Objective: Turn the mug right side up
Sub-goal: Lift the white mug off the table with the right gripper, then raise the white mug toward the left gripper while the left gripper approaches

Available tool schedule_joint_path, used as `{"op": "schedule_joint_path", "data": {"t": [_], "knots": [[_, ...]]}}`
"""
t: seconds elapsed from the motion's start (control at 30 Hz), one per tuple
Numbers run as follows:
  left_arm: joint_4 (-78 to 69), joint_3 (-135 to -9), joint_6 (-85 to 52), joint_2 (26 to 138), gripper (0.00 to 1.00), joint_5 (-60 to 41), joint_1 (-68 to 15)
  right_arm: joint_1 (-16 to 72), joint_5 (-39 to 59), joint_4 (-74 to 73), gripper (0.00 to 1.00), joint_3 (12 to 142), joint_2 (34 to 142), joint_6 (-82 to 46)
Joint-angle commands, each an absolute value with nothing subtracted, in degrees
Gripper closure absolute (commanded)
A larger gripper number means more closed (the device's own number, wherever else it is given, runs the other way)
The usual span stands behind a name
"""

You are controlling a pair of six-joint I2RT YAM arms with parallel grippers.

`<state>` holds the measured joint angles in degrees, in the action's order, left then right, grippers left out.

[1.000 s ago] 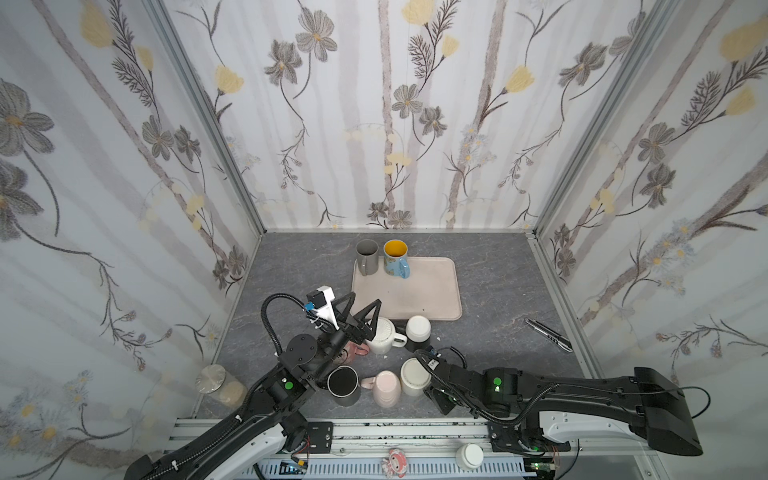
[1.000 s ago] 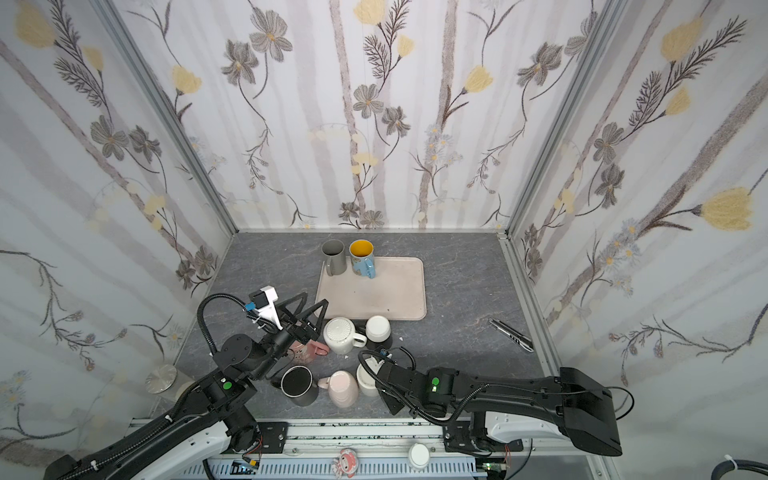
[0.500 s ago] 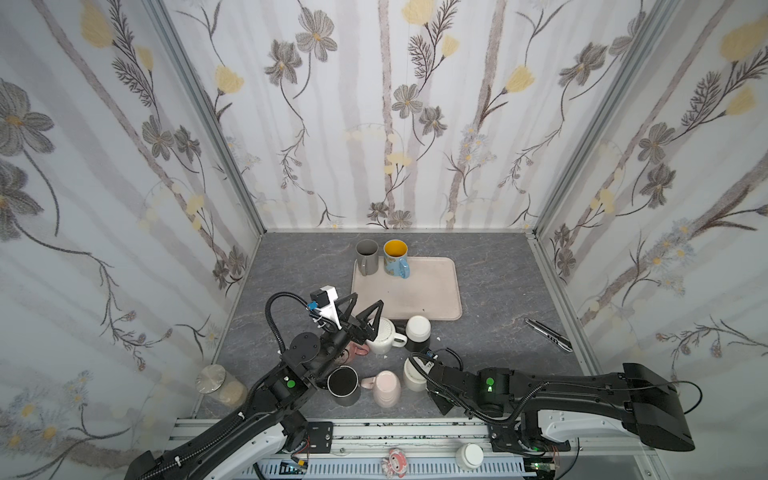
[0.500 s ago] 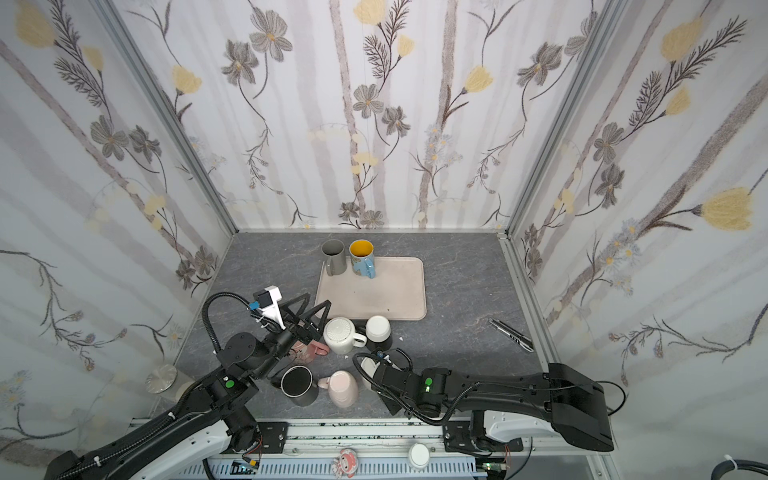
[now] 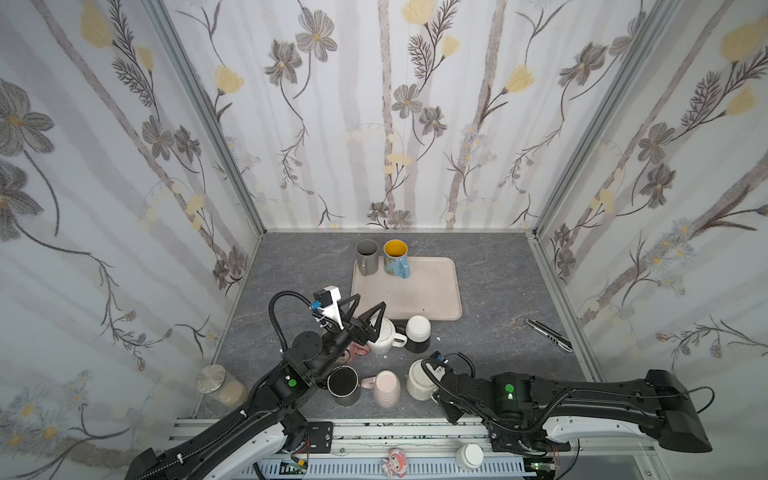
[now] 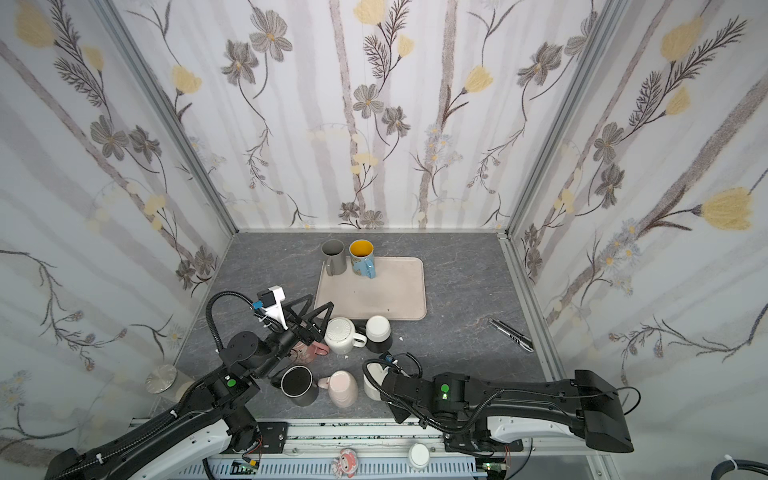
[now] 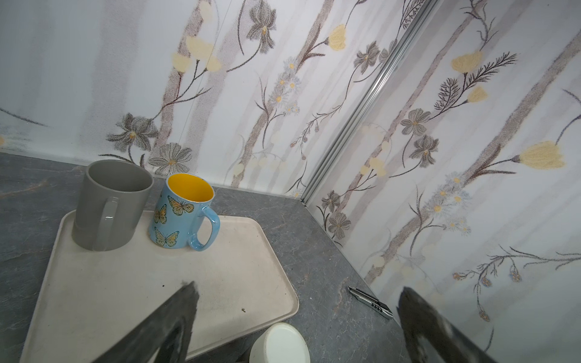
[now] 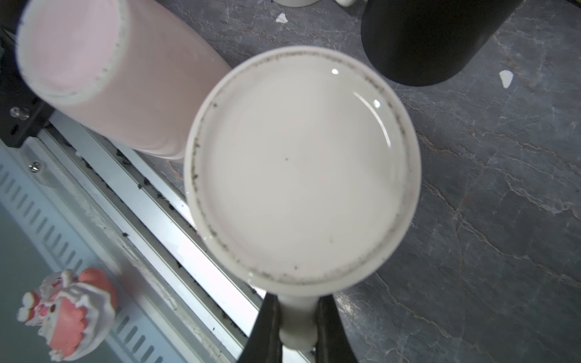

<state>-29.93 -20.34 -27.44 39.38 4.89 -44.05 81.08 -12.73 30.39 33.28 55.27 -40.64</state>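
The cream mug (image 5: 417, 379) (image 6: 371, 381) stands upside down near the table's front edge in both top views. Its flat base (image 8: 301, 169) faces the right wrist camera. My right gripper (image 8: 297, 320) is shut on the mug's handle (image 8: 297, 327), one dark finger on each side. In both top views the right gripper (image 5: 437, 385) (image 6: 384, 384) is mostly hidden under its own wrist. My left gripper (image 5: 370, 302) (image 6: 321, 301) (image 7: 297, 289) hangs open and empty above the mugs at the tray's near edge.
A pink mug (image 5: 386, 388) and a black mug (image 5: 343, 384) sit left of the cream one. A white ribbed mug (image 5: 384, 336) and a white-and-black mug (image 5: 417, 332) stand before the beige tray (image 5: 415, 291), which holds a grey mug (image 5: 367, 257) and a butterfly mug (image 5: 395, 257). A box cutter (image 5: 548, 334) lies right.
My right gripper has reached in to the cream mug and closed on its handle. The left arm has shifted slightly and stays open.
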Motion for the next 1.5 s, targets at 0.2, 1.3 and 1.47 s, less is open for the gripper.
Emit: {"op": "schedule_joint_path", "data": {"t": [0.2,1.3,1.47], "knots": [[-32.77,-20.66,-27.97,38.71,0.00,4.93,-44.03,81.53,-18.06,30.77,1.00,36.97,45.50,-44.18],[-57.22,-21.27,-37.70,51.27,0.02,-12.45,-44.03,42.03,20.59,-49.65,1.00,34.76,57.27,-35.68],[-64.95,-21.19,-39.83,54.93,0.21,-15.97,-44.03,42.29,23.69,-56.99,1.00,32.05,57.89,-40.56]]}}
